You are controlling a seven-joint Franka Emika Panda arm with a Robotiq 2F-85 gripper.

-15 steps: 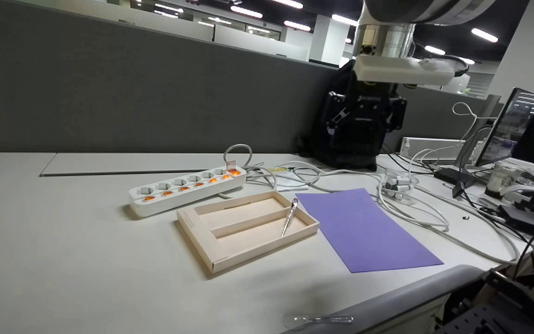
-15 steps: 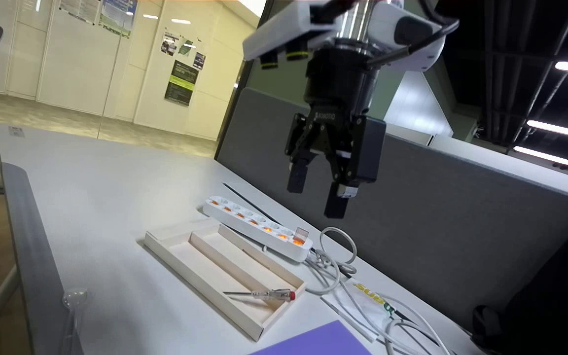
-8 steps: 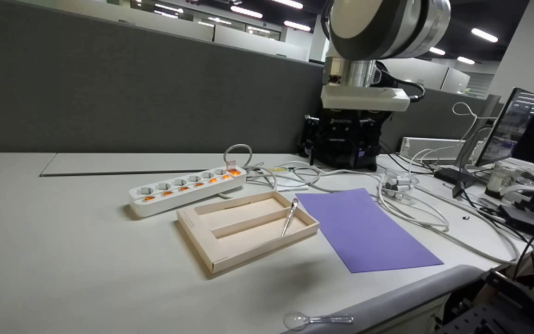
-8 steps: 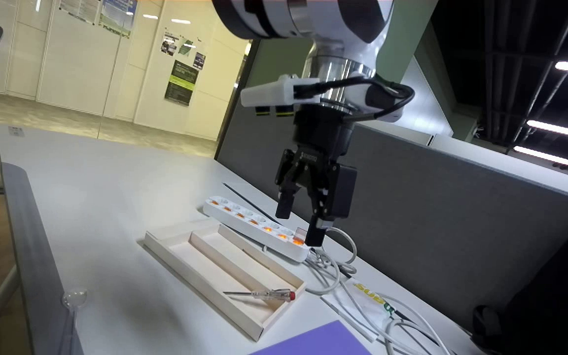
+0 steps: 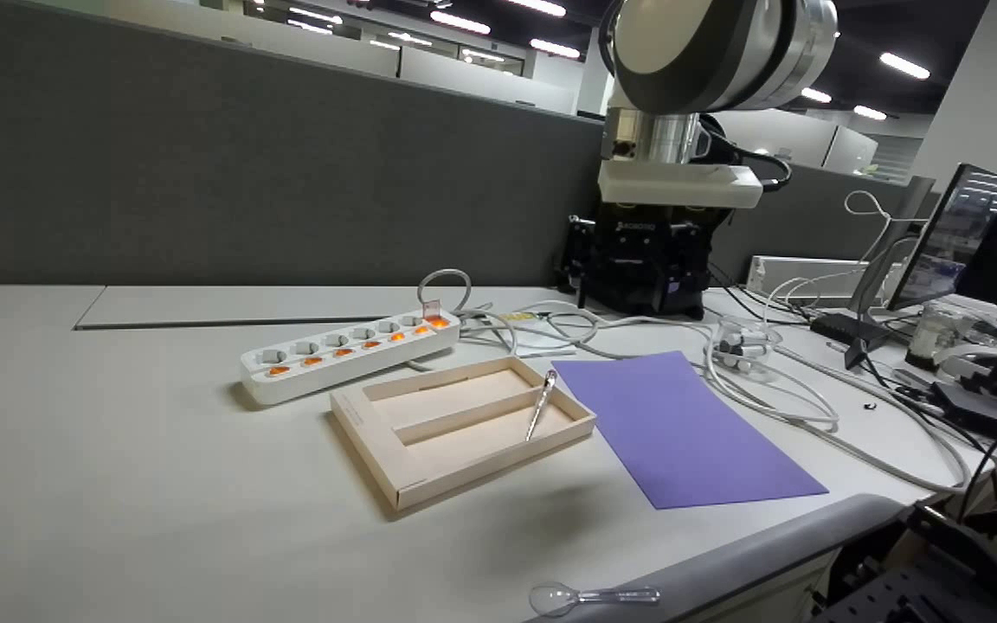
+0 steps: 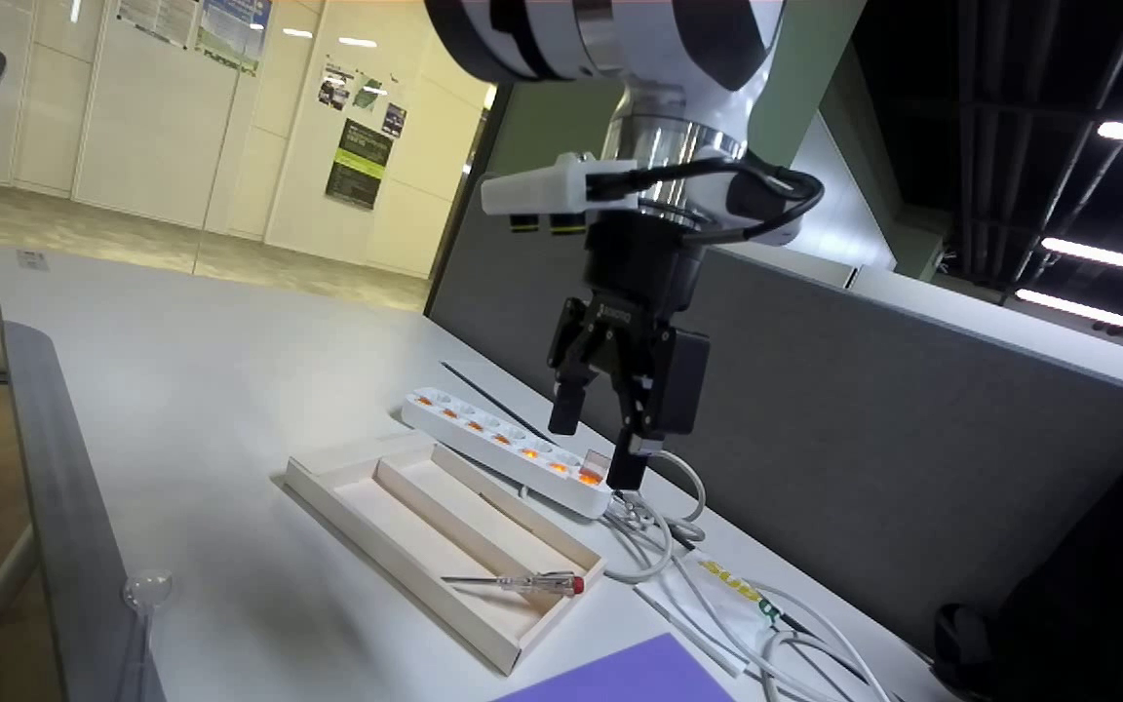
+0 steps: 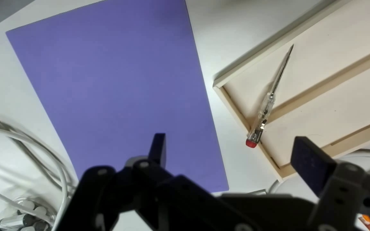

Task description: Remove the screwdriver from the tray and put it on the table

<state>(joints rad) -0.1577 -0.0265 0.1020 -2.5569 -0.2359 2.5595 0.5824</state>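
1 slim, clear-handled, red-capped screwdriver (image 7: 266, 109) in shallow light-wood tray (image 5: 377, 441), handle propped on end rim, prob. easier to pinch; my black 2-finger hand (image 6: 595, 450) spread wide, w/ nothing held.

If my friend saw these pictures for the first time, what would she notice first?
Probably the bright purple sheet, flat on the table beside the wooden tray. Then maybe the black hand, hanging open above the table, and the white power strip with orange switches next to the tray. A slim screwdriver leans in the tray, its red end at the rim.
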